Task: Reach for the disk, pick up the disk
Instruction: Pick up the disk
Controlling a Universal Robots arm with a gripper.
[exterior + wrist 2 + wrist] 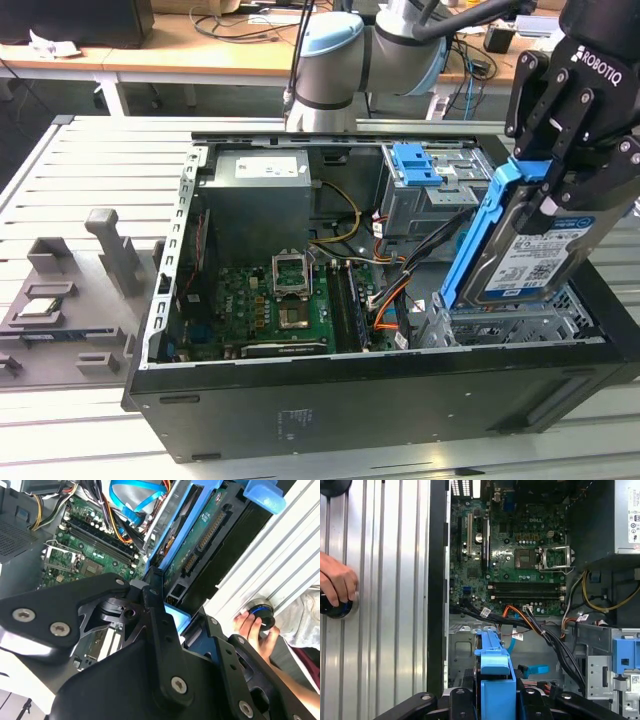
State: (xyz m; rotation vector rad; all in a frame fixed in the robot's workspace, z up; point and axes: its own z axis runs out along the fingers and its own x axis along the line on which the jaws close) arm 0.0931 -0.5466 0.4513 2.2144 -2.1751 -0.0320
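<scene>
while clamped on the disk [528, 255] (barcode label showing), the end effector [540, 190] holds it tilted above the case [380, 400].

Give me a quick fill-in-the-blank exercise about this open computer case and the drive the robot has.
1. The black end effector is shut on the silver metal disk with a ____ plastic bracket.
2. The disk is tilted, lifted partly out of the open black computer ____.
3. A person's ____ rests on the grooved metal table.

Missing words: blue; case; hand

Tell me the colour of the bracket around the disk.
Blue, running along the sides of the disk held in the gripper; clearest in the exterior view.
</scene>
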